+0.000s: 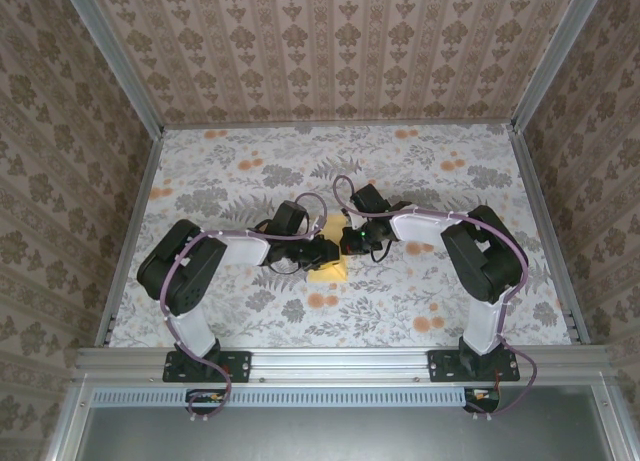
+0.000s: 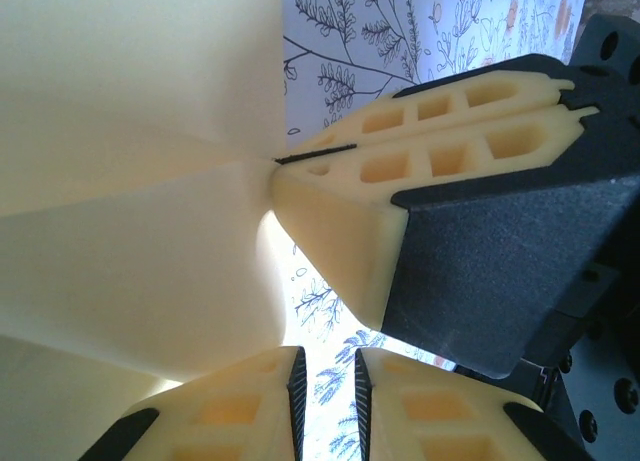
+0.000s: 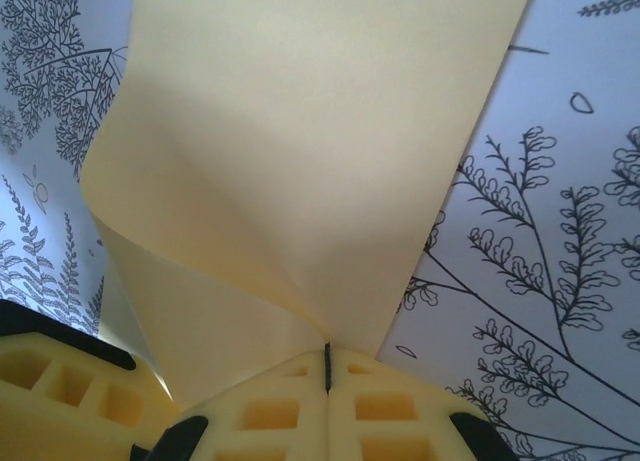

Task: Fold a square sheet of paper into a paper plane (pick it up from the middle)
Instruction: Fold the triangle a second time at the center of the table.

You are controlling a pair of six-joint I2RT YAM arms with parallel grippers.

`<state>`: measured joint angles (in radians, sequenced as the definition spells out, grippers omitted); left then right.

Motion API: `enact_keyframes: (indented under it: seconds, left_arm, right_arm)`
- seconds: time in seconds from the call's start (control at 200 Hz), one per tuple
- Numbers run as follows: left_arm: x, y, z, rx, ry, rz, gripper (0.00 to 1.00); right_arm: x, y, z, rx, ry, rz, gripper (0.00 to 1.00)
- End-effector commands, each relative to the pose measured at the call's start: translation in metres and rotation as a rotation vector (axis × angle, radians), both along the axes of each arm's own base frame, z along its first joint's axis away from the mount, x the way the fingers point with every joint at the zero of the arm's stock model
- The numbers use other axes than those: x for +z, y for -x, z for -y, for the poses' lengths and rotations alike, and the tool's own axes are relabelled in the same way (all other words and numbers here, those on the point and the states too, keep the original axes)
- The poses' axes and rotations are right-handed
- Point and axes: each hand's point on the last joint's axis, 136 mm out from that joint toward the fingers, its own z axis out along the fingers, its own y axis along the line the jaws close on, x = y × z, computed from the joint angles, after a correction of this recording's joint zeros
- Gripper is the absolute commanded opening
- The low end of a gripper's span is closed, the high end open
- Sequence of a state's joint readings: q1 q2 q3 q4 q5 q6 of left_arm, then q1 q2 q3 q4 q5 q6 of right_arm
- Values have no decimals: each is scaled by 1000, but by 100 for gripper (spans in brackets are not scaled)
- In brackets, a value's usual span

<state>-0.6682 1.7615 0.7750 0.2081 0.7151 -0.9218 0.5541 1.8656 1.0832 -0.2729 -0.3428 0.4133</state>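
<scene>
Right hand point(image 3: 327, 369), pressed together, pinches the curled yellow square sheet of paper point(image 3: 300, 151); left hand point(image 2: 326, 386), narrowly spread, gripping nothing, beside the sheet; floral bench point(image 3: 560, 161) lies beneath the sheet.

Soft, even light; the square sheet of paper point(image 2: 130, 131) glares, blurred, in 2 wrist views.

The square sheet of paper point(image 3: 300, 161) is plain yellow, near the middle of the table point(image 1: 250, 161). It bows up in a soft curl, pinched at one edge.
</scene>
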Motion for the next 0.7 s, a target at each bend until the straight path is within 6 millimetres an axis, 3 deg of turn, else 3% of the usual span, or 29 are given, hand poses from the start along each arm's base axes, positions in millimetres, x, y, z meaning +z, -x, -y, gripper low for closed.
enact_keyframes:
  seconds: [0.0,0.19,0.695]
  left_arm:
    - [6,-3,1,-3,-8,34,23]
    - [12,-9,-5,25,-14,71,18]
    - [-5,-8,-5,17,-45,27,14]
  right_arm:
    - [2,-6,7,2,42,19,3]
    - [6,-4,9,1,45,26,3]
    - [6,-8,6,10,43,34,3]
